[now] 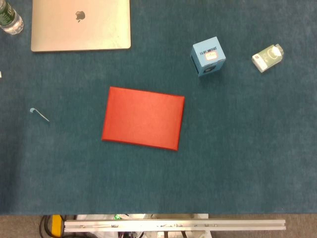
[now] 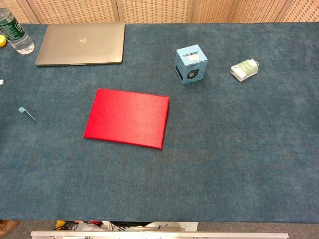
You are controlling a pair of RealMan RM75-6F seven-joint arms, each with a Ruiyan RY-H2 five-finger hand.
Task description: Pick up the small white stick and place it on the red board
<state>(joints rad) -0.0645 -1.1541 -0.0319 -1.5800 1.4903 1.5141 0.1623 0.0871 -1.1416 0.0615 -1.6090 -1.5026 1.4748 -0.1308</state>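
The red board [image 1: 143,118] lies flat near the middle of the blue-green table; the chest view shows the red board [image 2: 127,118] too. The small stick [image 1: 39,114], pale with a hooked end, lies on the cloth well to the left of the board, also seen as a thin pale stick [image 2: 27,113] in the chest view. Neither hand appears in either view.
A closed silver laptop [image 1: 81,25] sits at the back left beside a water bottle [image 1: 10,19]. A light blue box [image 1: 208,57] and a small white-green container [image 1: 268,57] stand at the back right. The table's front edge [image 1: 158,214] runs along the bottom.
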